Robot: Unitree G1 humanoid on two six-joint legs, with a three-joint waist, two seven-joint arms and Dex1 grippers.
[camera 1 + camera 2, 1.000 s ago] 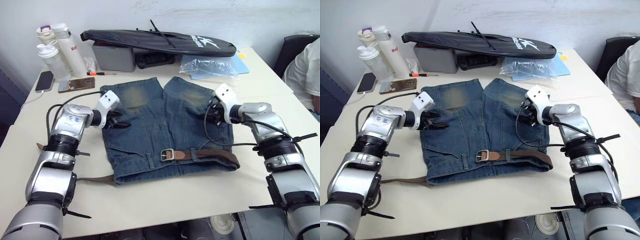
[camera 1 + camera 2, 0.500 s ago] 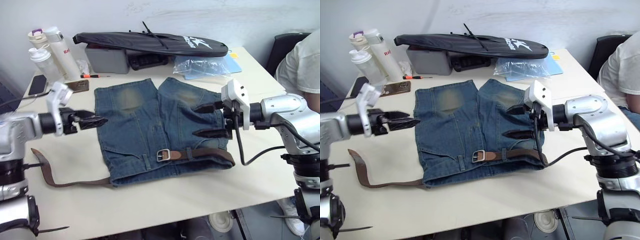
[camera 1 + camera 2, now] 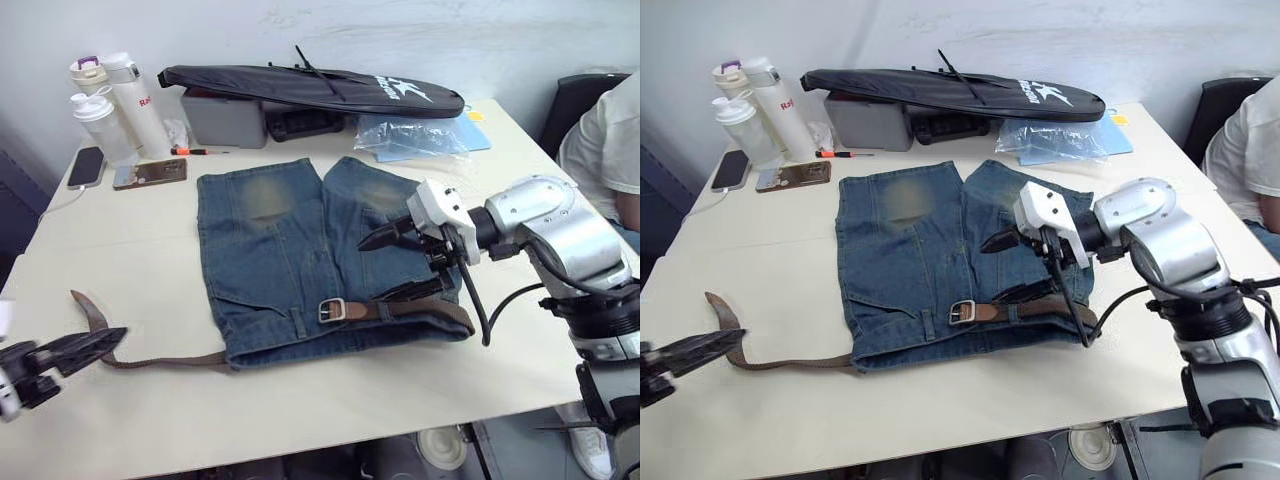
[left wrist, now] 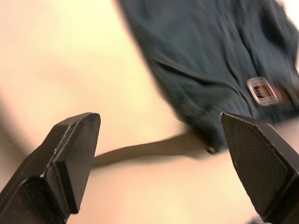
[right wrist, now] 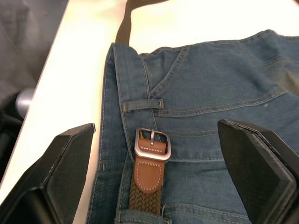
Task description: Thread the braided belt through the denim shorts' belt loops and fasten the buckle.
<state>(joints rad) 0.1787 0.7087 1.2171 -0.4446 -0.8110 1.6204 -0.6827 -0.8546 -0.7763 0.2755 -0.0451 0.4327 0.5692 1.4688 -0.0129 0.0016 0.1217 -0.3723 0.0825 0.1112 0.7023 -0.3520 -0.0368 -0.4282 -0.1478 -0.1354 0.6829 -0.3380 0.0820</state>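
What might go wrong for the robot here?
Both claws are open and hold nothing. The braided belt trails loose from the denim shorts toward the table's left edge, so it might slip off. The right claw, hovering near the buckle, may snag the cloth.

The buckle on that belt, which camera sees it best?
The right wrist view: the buckle sits close and sharp, its silver frame, prong and tan leather tab lying on the denim shorts. Both eye views show it small on the waistband. The left wrist view catches it blurred in the distance.
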